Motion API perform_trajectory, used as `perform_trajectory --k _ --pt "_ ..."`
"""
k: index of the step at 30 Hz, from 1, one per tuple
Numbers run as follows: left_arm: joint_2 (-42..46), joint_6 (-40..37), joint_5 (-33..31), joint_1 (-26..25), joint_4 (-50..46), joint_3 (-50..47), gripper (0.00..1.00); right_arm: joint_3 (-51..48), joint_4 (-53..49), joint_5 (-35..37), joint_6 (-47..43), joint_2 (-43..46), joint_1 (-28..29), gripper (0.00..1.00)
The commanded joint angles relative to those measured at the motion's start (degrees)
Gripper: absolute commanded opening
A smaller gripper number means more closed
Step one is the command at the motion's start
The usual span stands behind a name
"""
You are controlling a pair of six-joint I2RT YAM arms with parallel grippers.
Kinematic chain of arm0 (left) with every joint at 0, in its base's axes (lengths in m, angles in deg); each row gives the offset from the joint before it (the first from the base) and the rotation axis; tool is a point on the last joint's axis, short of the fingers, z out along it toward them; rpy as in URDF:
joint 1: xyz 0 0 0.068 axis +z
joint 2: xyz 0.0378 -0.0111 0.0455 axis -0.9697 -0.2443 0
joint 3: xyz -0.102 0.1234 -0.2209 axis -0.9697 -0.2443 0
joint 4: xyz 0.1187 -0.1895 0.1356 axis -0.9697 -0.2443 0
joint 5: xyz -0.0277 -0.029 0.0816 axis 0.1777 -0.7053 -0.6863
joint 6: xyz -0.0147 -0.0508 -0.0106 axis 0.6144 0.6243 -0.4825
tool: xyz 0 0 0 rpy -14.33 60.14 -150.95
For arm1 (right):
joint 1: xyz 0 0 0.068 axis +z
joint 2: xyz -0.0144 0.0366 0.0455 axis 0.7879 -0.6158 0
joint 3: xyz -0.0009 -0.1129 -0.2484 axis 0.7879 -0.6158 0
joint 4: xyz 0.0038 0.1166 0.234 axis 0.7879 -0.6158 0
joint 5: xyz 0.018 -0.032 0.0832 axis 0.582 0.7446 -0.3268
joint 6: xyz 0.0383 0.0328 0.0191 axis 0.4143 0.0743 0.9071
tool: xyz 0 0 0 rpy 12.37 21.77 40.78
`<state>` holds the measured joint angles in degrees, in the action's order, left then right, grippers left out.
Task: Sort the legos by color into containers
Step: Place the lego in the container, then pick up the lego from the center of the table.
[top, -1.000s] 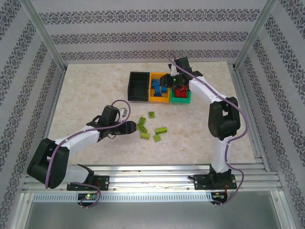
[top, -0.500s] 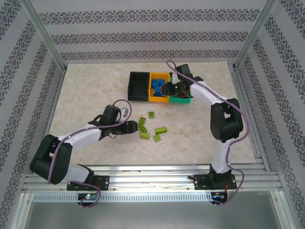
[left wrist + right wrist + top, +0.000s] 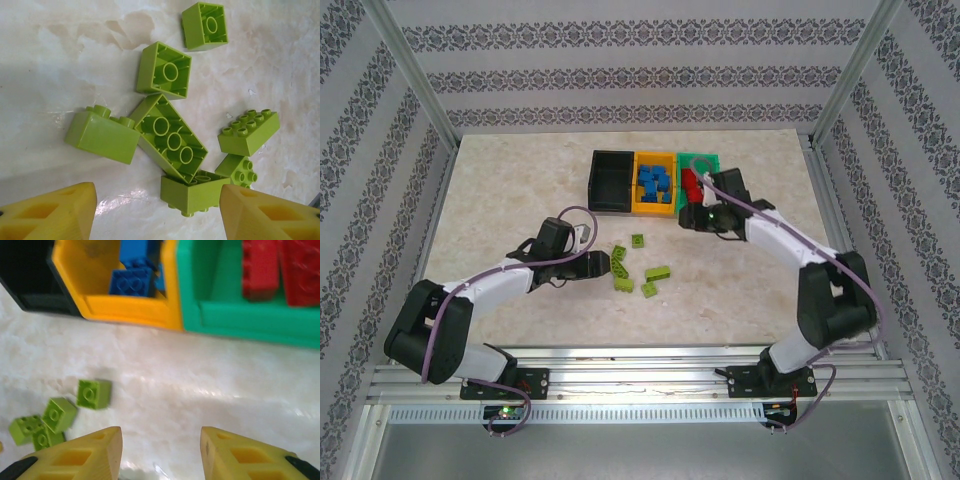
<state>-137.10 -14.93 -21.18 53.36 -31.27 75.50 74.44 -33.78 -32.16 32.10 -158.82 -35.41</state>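
Done: small blue plastic bricks in the orange-yellow plastic bin, red bricks in the green plastic bin, upper middle. Left to sort: lime green bricks loose at the centre, likely for the black plastic bin. Left pincer by that pile and right pincer below the bins spread wide, holding nothing.

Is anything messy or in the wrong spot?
Yes. The small lime green plastic bricks lie scattered on the marble-look table, several upside down, one long one seemingly propped on another. The black plastic bin looks empty.

Place: robot lab cell | aluminium frame | patterned wall panels | marble-look tabletop
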Motion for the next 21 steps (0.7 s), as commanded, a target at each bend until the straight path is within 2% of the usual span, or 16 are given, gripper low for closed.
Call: perform_trajectory --k 1,11,14,21 --pt "-0.8 -0.8 0.8 0.0 1.2 2.1 0.66 -6.9 4.0 4.5 0.3 5.1 -0.8 0.46" --pt "-7.5 -3.5 1.8 0.0 -5.1 10.8 0.66 -24.1 11.5 11.0 -1.6 14.9 -0.8 0.47" --pt "-8.9 -3.1 1.5 0.0 -6.0 13.4 0.66 -29.3 17.0 10.2 -0.8 16.5 -1.3 0.48" --pt "-13.3 -2.7 0.0 0.0 -10.7 20.4 0.66 -30.3 21.6 9.7 0.4 14.5 -2.9 0.49"
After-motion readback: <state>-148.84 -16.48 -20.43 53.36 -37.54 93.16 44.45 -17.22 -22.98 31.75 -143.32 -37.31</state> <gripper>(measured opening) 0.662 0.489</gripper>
